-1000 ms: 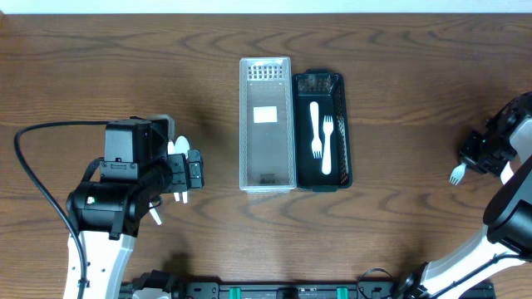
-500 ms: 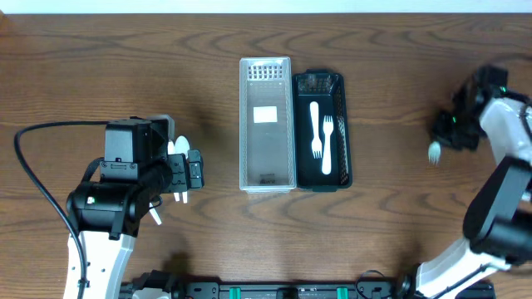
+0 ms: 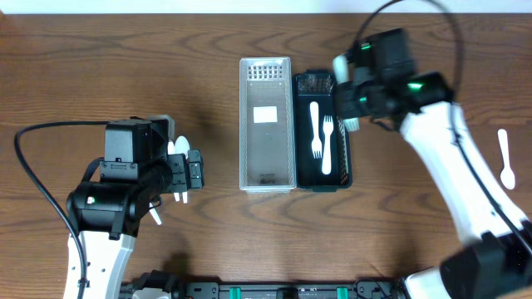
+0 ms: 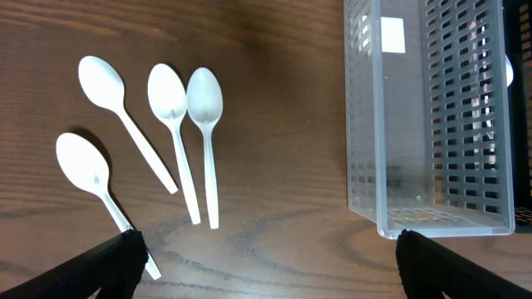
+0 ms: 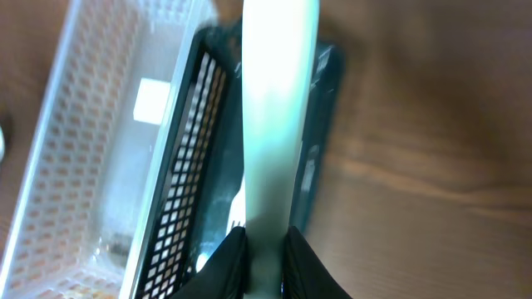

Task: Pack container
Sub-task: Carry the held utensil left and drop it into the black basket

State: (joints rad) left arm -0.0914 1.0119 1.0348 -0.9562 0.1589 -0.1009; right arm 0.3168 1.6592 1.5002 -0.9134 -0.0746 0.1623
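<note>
Right gripper (image 3: 351, 106) swung from table's right edge to above black container (image 3: 347, 166), over its far end. Jaws nearly closed, pinching pale green utensil (image 5: 278, 124) by handle; head cut off, wrist view blurred, so fork or spoon unclear. Left gripper (image 4: 266, 257) front-left, jaws spread wide, holding nothing, above four spoons (image 4: 169, 91). Bare table (image 3: 416, 232) open all round. Clear basket (image 3: 266, 149) touches black container's left wall; white sticker (image 3: 265, 115) shows no readable writing. Two cutlery pieces (image 3: 322, 137) lie inside black container. Lone spoon (image 3: 505, 158) far right.
</note>
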